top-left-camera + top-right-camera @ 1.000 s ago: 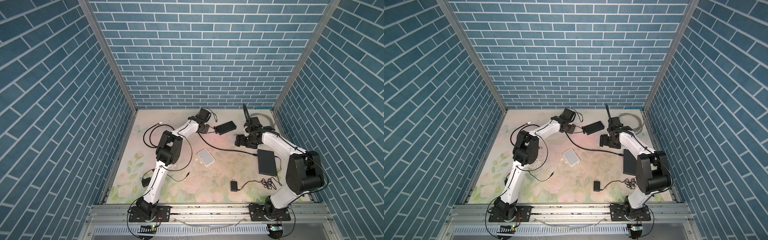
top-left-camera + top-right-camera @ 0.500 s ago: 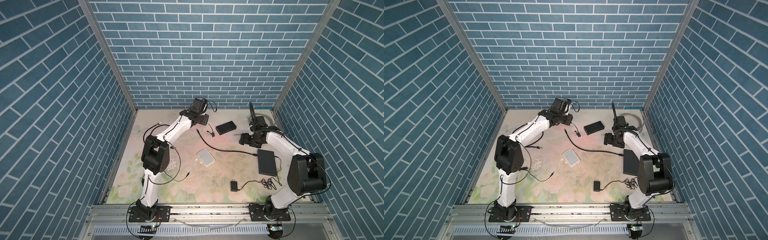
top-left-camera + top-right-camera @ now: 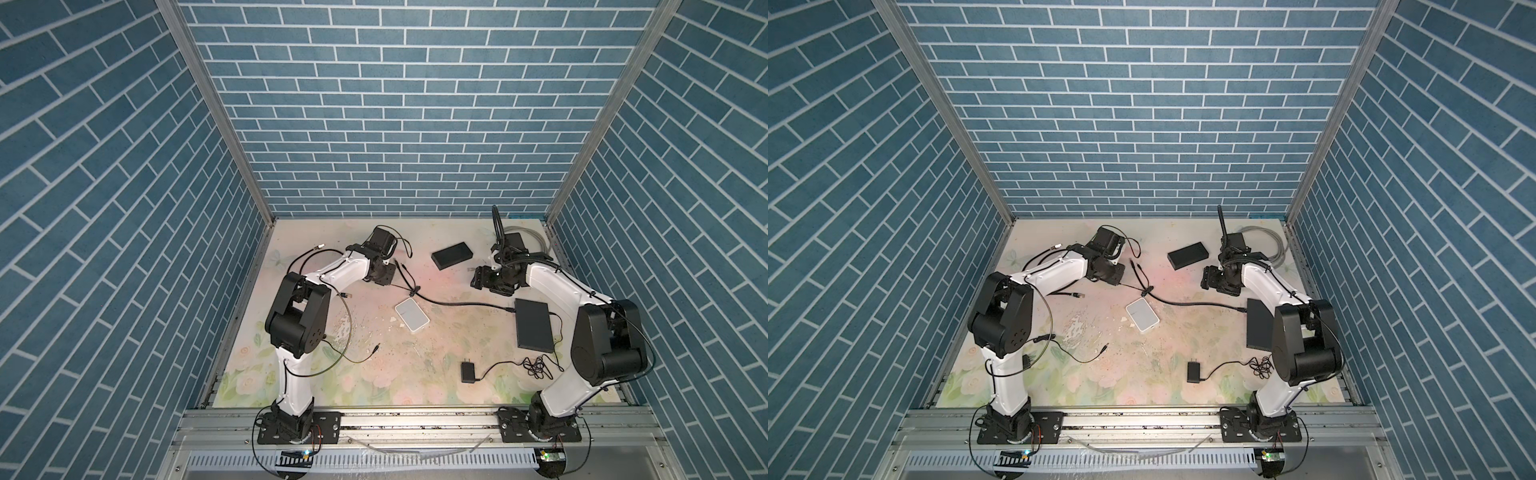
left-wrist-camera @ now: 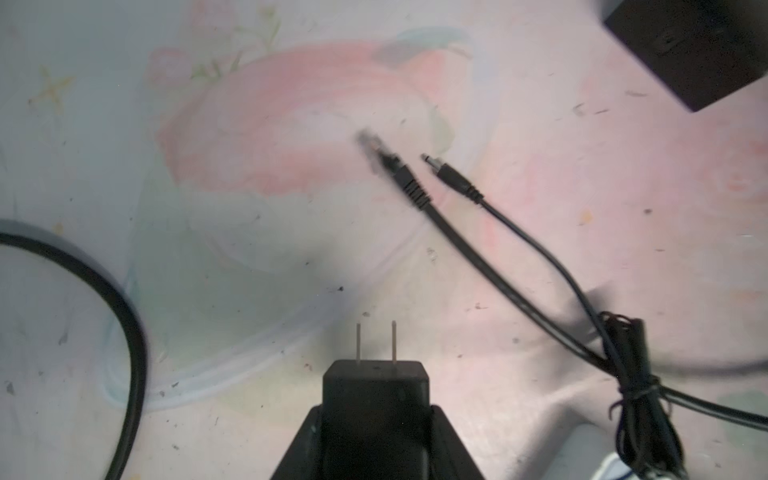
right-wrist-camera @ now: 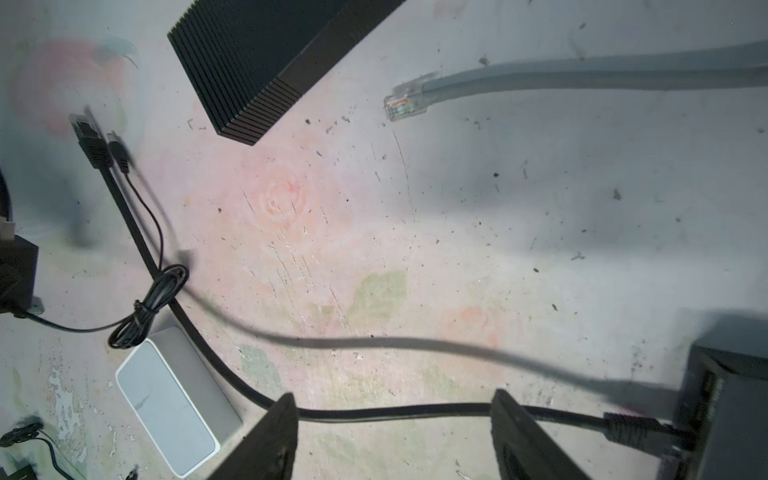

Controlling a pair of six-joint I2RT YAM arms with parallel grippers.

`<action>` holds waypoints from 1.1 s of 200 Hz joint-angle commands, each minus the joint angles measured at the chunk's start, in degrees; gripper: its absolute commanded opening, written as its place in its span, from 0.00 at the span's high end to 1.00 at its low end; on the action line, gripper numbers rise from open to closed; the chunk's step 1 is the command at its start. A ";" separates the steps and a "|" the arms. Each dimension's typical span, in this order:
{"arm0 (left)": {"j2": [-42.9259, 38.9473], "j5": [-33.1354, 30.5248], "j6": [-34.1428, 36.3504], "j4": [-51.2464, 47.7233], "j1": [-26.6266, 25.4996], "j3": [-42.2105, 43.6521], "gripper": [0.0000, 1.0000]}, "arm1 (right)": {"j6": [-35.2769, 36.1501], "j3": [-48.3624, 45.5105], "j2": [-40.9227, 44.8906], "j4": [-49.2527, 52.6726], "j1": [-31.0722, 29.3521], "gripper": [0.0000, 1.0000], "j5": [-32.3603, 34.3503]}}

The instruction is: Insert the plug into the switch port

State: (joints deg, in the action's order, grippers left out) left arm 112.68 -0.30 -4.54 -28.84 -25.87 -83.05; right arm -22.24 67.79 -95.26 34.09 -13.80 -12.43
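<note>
Black RJ45 plug (image 4: pixel 392 166): likely light, rigid, fragile latch; grasp ribbed boot (image 4: pixel 409 189); left gripper (image 4: pixel 376 411) clamps wall adapter (image 4: pixel 376 384); right gripper (image 5: pixel 392 401) spread, empty.

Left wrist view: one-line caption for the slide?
Left gripper holds a two-prong power adapter over the floral mat, with an Ethernet plug and a barrel plug ahead.

We record a white box (image 3: pixel 411 316) flat on the mat (image 3: pixel 415 374) and an adapter (image 3: pixel 468 371) near its front edge, cord bunched beside it. A grey cable (image 5: pixel 540 79) lies back right, connector free.
</note>
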 commanded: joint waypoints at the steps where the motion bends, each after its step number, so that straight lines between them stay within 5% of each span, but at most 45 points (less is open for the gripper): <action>1: 1.05 -0.10 -0.30 1.05 1.66 -0.22 0.61 | -1.05 0.11 -0.89 -0.74 -0.26 0.27 -1.44; 23: 2.35 -2.40 -0.77 -1.12 1.92 -2.52 0.48 | -0.90 0.23 -0.83 -0.93 -0.40 0.27 -1.55; 83: 4.53 2.40 -11.09 4.48 -2.56 -10.27 0.51 | -0.79 -0.20 -0.67 -1.61 -0.38 0.27 -1.77; 163: 19.91 -19.81 -22.26 -8.51 -11.07 -27.99 0.62 | 0.70 0.26 -0.76 -0.58 -0.35 0.28 -1.46; 220: 24.70 -19.31 -25.71 -9.54 -11.67 -30.04 0.65 | 0.54 0.12 -1.26 -1.46 -0.26 0.28 -2.52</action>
State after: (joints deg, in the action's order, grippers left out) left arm 134.72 -17.93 -27.77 -36.58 -37.43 -111.24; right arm -22.22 67.79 -95.83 32.47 -13.98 -14.24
